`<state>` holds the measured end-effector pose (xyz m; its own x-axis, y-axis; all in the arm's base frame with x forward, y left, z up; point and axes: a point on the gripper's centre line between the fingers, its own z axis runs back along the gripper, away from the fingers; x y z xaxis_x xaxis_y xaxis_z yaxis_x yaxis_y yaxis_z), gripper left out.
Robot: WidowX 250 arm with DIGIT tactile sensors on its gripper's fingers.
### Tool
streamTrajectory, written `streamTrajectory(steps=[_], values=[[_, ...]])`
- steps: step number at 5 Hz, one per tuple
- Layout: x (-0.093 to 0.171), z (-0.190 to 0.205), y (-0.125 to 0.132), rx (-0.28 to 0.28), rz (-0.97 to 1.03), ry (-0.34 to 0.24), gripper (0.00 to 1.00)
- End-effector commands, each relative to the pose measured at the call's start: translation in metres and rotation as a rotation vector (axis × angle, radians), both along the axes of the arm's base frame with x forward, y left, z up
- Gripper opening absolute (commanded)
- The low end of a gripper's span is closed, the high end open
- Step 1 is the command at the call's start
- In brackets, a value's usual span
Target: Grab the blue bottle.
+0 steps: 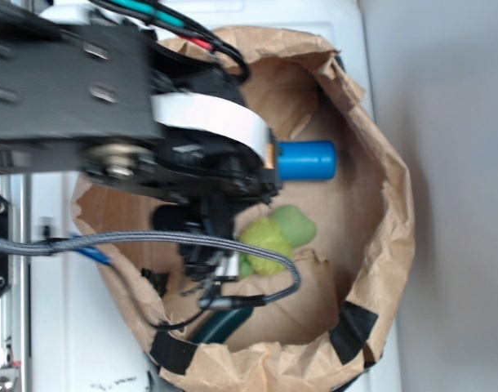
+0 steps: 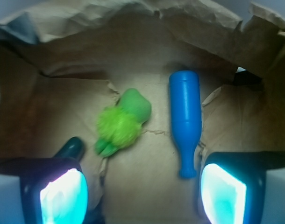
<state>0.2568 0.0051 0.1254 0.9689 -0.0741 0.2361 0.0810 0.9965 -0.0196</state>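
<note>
One target matters here, the blue bottle [image 2: 185,120], and I find it lying on its side on the floor of the brown paper bag [image 2: 58,70], body toward twelve o'clock and narrow neck with its flared lip pointing down toward six in my wrist view. The lip ends just beside the inner edge of the right-hand finger pad [image 2: 224,196], so the bottle sits off to the three o'clock side of the gap, not centred in it. My gripper [image 2: 142,196] stands with its jaws spread wide and nothing between them but bare paper. At about nine o'clock from the bottle, apart from it, lies the green plush [image 2: 124,122], a fuzzy yellow-green lump with a smoother green head, closer to the middle of the gap than the bottle is (annoying, since that is the wrong thing to close on). A dark green rounded object [image 2: 71,148] pokes up just above the left pad. From the exterior view the arm covers most of the bag's interior and only the bottle's base end shows past it at three o'clock. I judge I am in the approach step, hovering inside the bag, with no grasp yet begun. The next move, as I read it, calls for shifting toward three o'clock until the bottle lies between the pads, then descending and closing across its body while keeping clear of the plush.
</note>
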Motion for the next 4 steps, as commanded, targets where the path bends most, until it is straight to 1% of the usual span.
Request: streamTrajectory(steps=[1, 2, 3, 4], values=[[0.051, -0.046, 0.037, 0.024, 0.030, 0.072, 1.00], [0.059, -0.075, 0.033, 0.082, 0.062, 0.046, 1.00], [0.060, -0.098, 0.024, 0.092, 0.076, 0.029, 1.00], [0.057, -0.110, 0.019, 0.120, 0.094, 0.025, 0.00]])
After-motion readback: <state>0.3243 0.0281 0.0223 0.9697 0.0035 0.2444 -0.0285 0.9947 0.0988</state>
